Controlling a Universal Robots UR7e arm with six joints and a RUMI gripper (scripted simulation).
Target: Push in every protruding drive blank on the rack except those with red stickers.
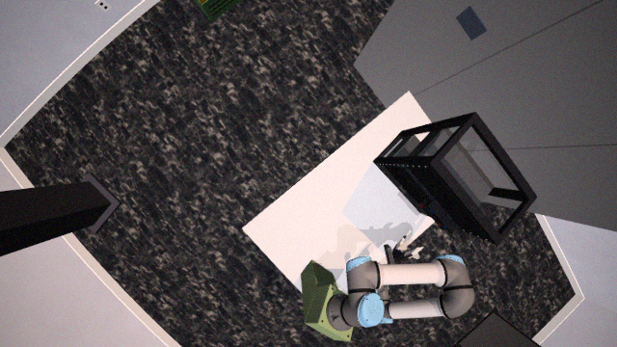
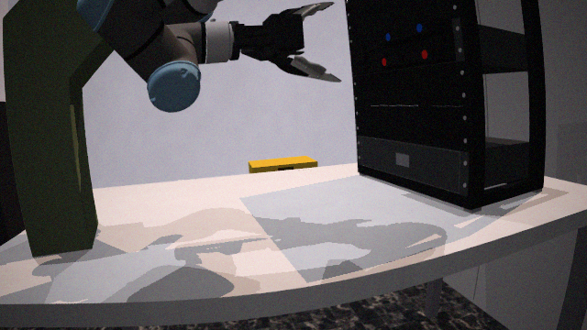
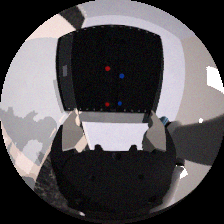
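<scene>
Here the gripper [image 2: 316, 43] hangs in the upper middle of the exterior view, its jaws spread as wide as they go and gripping nothing, tips aimed at the rack [image 2: 534, 92], which fills the right side of that frame on the table [image 2: 193, 197]. The tips are near the rack front but not touching it.

Four stickers show on the dark front near the top: in the exterior view, blue dots [image 2: 388, 37] in the upper row and red dots [image 2: 424, 54] just below. In the wrist view they sit at frame centre, a red and a blue side by side in each of two rows. How far any blank sticks out cannot be told; the front is too dark.

The step in hand looks like lining up on a blue-marked blank. To do it well:
- Pick one blue blank and centre a fingertip on its face, well off the red neighbour beside it.
- Push straight along the rack's depth, level, not downward or sideways.
- Go slowly: the rack is loose, and a push this high could tip or slide it.
- Stop once the blank latches, then back straight out.
</scene>
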